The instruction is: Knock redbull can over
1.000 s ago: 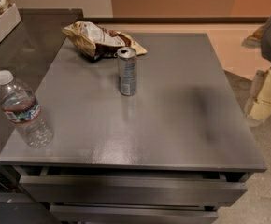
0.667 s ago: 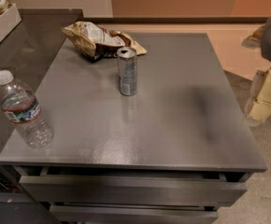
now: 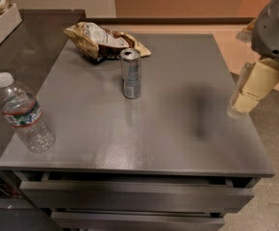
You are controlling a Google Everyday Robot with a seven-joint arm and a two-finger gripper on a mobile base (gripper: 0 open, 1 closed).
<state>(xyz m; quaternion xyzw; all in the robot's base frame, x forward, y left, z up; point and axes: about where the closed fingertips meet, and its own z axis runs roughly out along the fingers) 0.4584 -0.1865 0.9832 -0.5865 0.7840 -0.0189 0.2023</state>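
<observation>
The gripper (image 3: 245, 97) hangs over the right edge of the grey table (image 3: 178, 143), pointing down and to the left, and whether it is open or closed cannot be told from this angle. Well apart from it, left of the table's middle and toward the far side, the redbull can (image 3: 131, 73) stands upright with a crumpled snack bag (image 3: 103, 41) lying just behind it. A clear water bottle (image 3: 24, 113) with a white cap stands at the near left corner, and a white tray (image 3: 2, 28) sits on the darker counter at the far left.
</observation>
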